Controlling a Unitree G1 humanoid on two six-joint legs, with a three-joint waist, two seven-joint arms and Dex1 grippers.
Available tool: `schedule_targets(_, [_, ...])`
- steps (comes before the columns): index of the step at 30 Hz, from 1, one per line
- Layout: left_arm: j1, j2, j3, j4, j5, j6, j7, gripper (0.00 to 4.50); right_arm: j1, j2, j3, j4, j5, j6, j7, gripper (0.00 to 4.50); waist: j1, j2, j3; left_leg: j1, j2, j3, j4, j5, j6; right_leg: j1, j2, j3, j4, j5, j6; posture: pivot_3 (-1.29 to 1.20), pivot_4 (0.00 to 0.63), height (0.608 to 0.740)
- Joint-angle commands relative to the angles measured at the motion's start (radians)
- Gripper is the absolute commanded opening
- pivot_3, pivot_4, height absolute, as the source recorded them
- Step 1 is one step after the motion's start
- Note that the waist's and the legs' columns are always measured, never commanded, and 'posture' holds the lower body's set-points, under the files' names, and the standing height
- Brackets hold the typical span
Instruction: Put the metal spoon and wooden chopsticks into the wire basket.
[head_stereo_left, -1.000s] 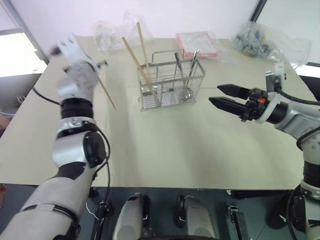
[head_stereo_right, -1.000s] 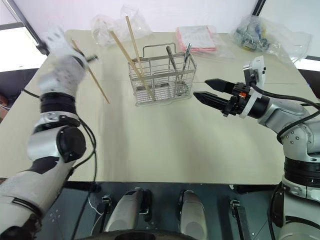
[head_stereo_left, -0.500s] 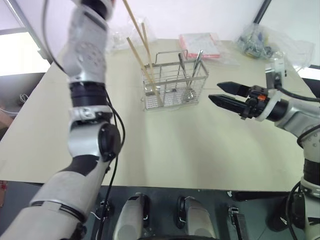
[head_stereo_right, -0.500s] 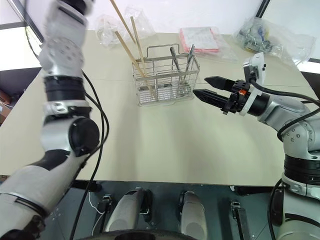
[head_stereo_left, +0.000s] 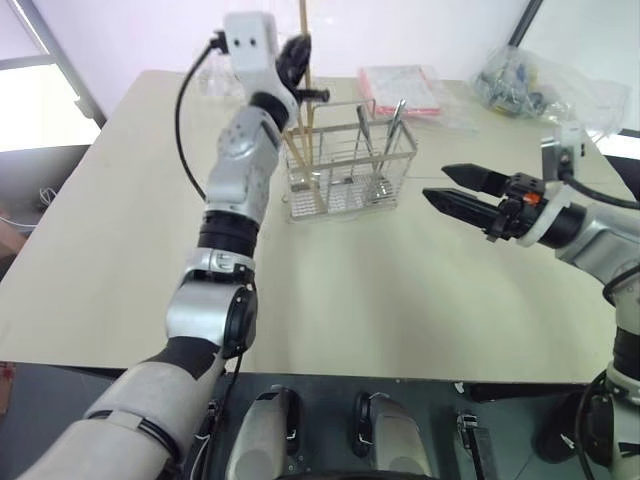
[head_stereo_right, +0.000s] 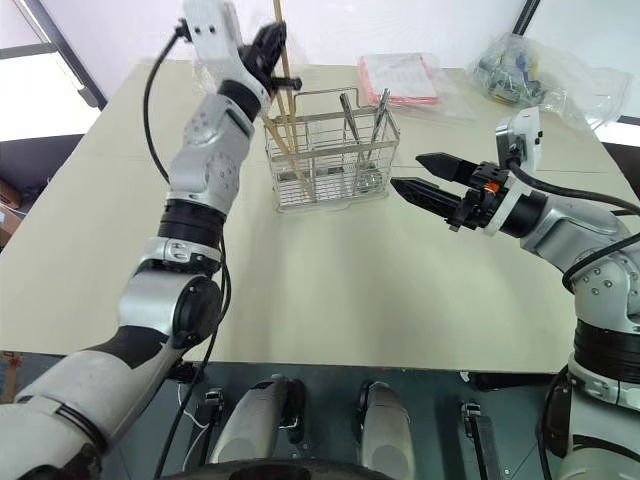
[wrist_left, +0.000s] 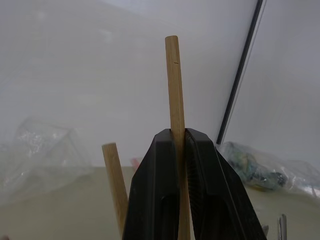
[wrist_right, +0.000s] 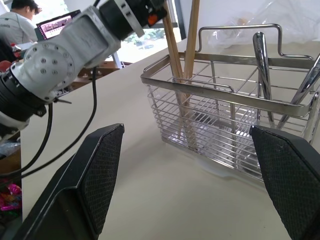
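At the far middle of the bench (head_stereo_left: 120, 230), the wire basket (head_stereo_left: 350, 170) stands upright, with two metal utensils leaning in its right-hand compartments; a metal spoon (head_stereo_left: 388, 135) is taken to be one of them, though which cannot be told. At the basket's left end, wooden chopsticks (wrist_right: 176, 70) stand nearly upright, their lower ends down inside the left compartment. One chopstick (wrist_left: 174, 85) is pinched between the fingers of the left claw (head_stereo_right: 268, 42), which is clenched on it well above the basket's rim. The stick's long axis runs close to vertical, its lower end already below the top wire, so a straight drop into the compartment appears to be what the release calls for. A second stick (wrist_left: 116, 180) rises just beside the held one.

The right claw (head_stereo_left: 462, 190) hangs released, jaws wide apart, just to the right of the basket and level with it, gripping nothing. The left arm is judged the nearer to the chopsticks. Plastic bags (head_stereo_left: 535, 85) lie along the bench's far edge.
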Motion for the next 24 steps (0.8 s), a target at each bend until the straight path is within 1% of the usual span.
schedule_targets(1, [0.02, -0.014, -0.011, -0.044, 0.013, -0.054, 0.0, 0.04, -0.007, -0.018, -0.036, -0.035, 0.021, -0.001, -0.01, 4.13, 0.0, 0.0, 0.0, 0.0, 0.0, 0.0, 0.0, 0.0, 0.0, 0.0, 0.0, 0.0, 0.0, 0.0, 0.0, 0.0, 0.15, 0.699])
schedule_targets(2, [0.027, -0.018, -0.012, -0.044, 0.014, -0.058, 0.0, 0.04, -0.01, -0.019, -0.035, -0.033, 0.022, -0.001, -0.011, 4.13, 0.0, 0.0, 0.0, 0.0, 0.0, 0.0, 0.0, 0.0, 0.0, 0.0, 0.0, 0.0, 0.0, 0.0, 0.0, 0.0, 0.15, 0.699])
schedule_targets(5, [0.039, -0.026, -0.015, -0.053, 0.021, -0.07, 0.002, 1.19, -0.017, -0.024, -0.031, -0.022, 0.022, -0.004, -0.01, 4.13, 0.0, 0.0, 0.0, 0.0, 0.0, 0.0, 0.0, 0.0, 0.0, 0.0, 0.0, 0.0, 0.0, 0.0, 0.0, 0.0, 0.15, 0.699])
schedule_targets(9, [0.049, -0.029, -0.016, -0.097, 0.019, -0.053, 0.001, 3.22, -0.024, -0.023, -0.022, -0.007, 0.014, -0.012, -0.004, 4.13, 0.0, 0.0, 0.0, 0.0, 0.0, 0.0, 0.0, 0.0, 0.0, 0.0, 0.0, 0.0, 0.0, 0.0, 0.0, 0.0, 0.15, 0.699])
schedule_targets(10, [0.052, -0.03, -0.014, -0.114, 0.009, -0.039, -0.003, 3.65, -0.025, -0.023, -0.02, -0.004, 0.012, -0.015, -0.002, 4.13, 0.0, 0.0, 0.0, 0.0, 0.0, 0.0, 0.0, 0.0, 0.0, 0.0, 0.0, 0.0, 0.0, 0.0, 0.0, 0.0, 0.15, 0.699])
schedule_targets(11, [0.056, -0.029, -0.009, -0.153, -0.02, -0.003, -0.021, 4.18, -0.026, -0.022, -0.016, -0.001, 0.009, -0.018, 0.001, 4.13, 0.0, 0.0, 0.0, 0.0, 0.0, 0.0, 0.0, 0.0, 0.0, 0.0, 0.0, 0.0, 0.0, 0.0, 0.0, 0.0, 0.15, 0.699])
schedule_targets(12, [0.06, -0.024, -0.003, -0.198, -0.049, 0.04, -0.038, 4.35, -0.028, -0.02, -0.013, 0.0, 0.006, -0.02, 0.001, 4.13, -0.001, 0.0, 0.0, 0.0, 0.0, 0.0, 0.0, 0.0, 0.0, 0.0, 0.0, 0.0, 0.0, 0.0, 0.0, 0.0, 0.15, 0.699])
schedule_targets(13, [0.062, -0.011, 0.004, -0.253, -0.084, 0.095, -0.054, 4.35, -0.03, -0.02, -0.009, 0.001, 0.002, -0.024, 0.003, 4.13, -0.001, 0.0, 0.0, 0.0, 0.0, 0.0, 0.0, 0.0, 0.0, 0.0, 0.0, 0.0, 0.0, 0.0, 0.0, 0.0, 0.15, 0.699])
schedule_targets(16, [0.04, 0.105, 0.034, -0.431, -0.198, 0.317, -0.116, 4.35, -0.042, -0.032, -0.002, 0.02, -0.012, -0.036, 0.023, 4.13, -0.005, 0.0, 0.0, 0.0, 0.0, -0.001, 0.0, 0.0, 0.0, 0.0, 0.0, 0.0, 0.0, 0.0, 0.0, 0.0, 0.15, 0.699])
schedule_targets(18, [0.017, 0.241, 0.037, -0.503, -0.251, 0.455, -0.204, 4.35, -0.053, -0.048, 0.004, 0.046, -0.032, -0.049, 0.047, 4.13, -0.013, 0.001, 0.0, 0.0, 0.001, 0.0, 0.0, 0.0, 0.0, -0.001, 0.001, 0.0, 0.001, 0.0, 0.0, 0.0, 0.15, 0.699])
schedule_targets(21, [0.016, 0.505, -0.003, -0.58, -0.291, 0.615, -0.414, 4.35, -0.072, -0.078, 0.019, 0.103, -0.073, -0.081, 0.097, 4.13, -0.029, 0.002, 0.0, 0.0, 0.001, 0.0, -0.001, 0.0, 0.0, -0.002, 0.001, 0.0, 0.003, -0.001, -0.001, 0.0, 0.15, 0.699])
schedule_targets(22, [0.031, 0.59, -0.025, -0.606, -0.3, 0.661, -0.488, 4.35, -0.078, -0.087, 0.024, 0.122, -0.085, -0.093, 0.113, 4.13, -0.031, 0.002, 0.0, 0.001, 0.001, 0.0, -0.001, 0.0, 0.0, -0.002, 0.001, 0.0, 0.003, -0.001, -0.001, 0.0, 0.15, 0.699])
schedule_targets(24, [0.106, 0.776, -0.066, -0.681, -0.345, 0.768, -0.669, 4.35, -0.094, -0.101, 0.034, 0.158, -0.105, -0.11, 0.143, 4.13, -0.035, 0.003, 0.0, 0.001, 0.001, 0.0, -0.001, 0.0, -0.001, -0.002, 0.001, 0.001, 0.003, -0.001, -0.001, 0.0, 0.15, 0.699])
